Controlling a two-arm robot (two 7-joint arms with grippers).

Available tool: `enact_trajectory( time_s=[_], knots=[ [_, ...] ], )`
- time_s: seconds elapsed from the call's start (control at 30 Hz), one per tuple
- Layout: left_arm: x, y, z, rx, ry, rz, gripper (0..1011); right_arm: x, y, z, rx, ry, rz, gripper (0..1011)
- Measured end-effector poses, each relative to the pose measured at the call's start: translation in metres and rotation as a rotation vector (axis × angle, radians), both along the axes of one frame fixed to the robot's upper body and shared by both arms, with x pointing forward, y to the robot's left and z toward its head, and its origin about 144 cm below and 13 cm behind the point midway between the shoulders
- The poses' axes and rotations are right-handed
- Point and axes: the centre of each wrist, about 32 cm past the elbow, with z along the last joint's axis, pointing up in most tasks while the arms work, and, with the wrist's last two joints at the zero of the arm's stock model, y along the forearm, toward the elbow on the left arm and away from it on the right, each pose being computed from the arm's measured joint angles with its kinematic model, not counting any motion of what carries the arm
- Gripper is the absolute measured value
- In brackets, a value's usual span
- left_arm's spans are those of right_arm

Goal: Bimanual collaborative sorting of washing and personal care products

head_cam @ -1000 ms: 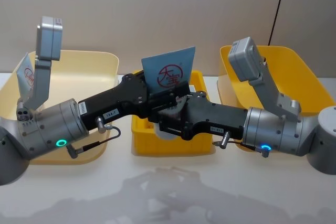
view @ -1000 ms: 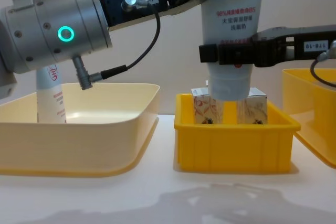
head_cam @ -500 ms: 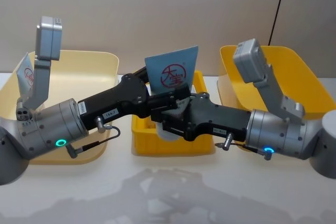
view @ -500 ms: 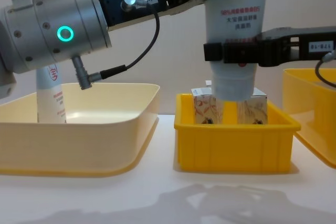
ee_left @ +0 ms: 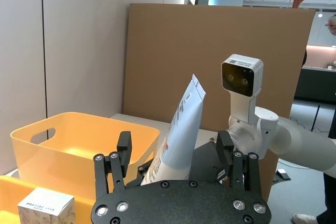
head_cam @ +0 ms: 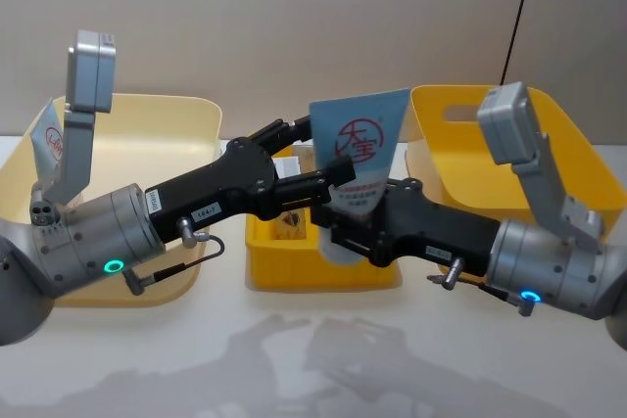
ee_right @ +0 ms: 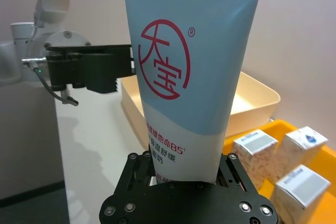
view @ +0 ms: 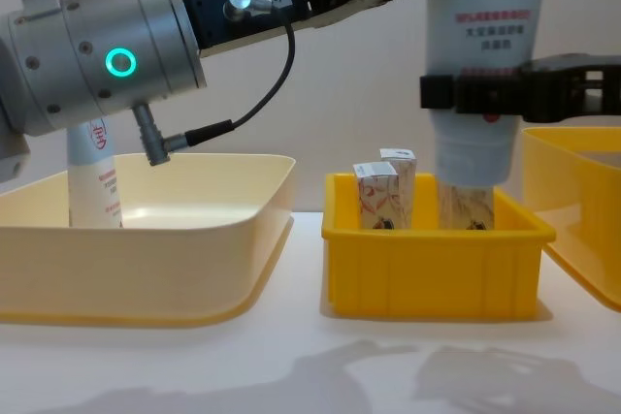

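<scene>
The right gripper is clenched on the tube, one finger on each side of its white lower part. The tube stands upright with its flat crimped end up. In the chest view the right gripper bands the tube across its middle, with the tube's lower end hanging over the right part of the yellow bin.

The left gripper has its jaws spread wide. The tube leans in the gap between them and neither finger touches it. From the head view the left gripper sits just beside the tube, which the right gripper grips from below.

The tube's pale-blue face bears a red ring around the characters 大宝, with an ® mark. Red print below it includes "B5".

The right wrist view shows three cartons, two with grey top labels, and the cream bin beyond them. The chest view shows three cartons upright in the yellow bin and a second tube standing in the cream bin. The left wrist view shows the orange bin and one carton, whose print is too small to read.
</scene>
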Motion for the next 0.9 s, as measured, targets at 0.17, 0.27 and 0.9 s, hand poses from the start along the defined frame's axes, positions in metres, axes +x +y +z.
enact_trajectory(
  time_s=[0.17,0.27,0.9],
  knots=[
    [0.0,0.0,0.0,0.0,0.0,0.0,1003,-0.008,-0.006,-0.001,0.011,-0.001,-0.056,455],
    [0.0,0.0,0.0,0.0,0.0,0.0,1003,-0.011,-0.008,-0.002,0.013,-0.001,-0.081,455],
    [0.0,0.0,0.0,0.0,0.0,0.0,1003,-0.035,-0.017,-0.008,-0.002,-0.02,-0.354,455]
  ],
)
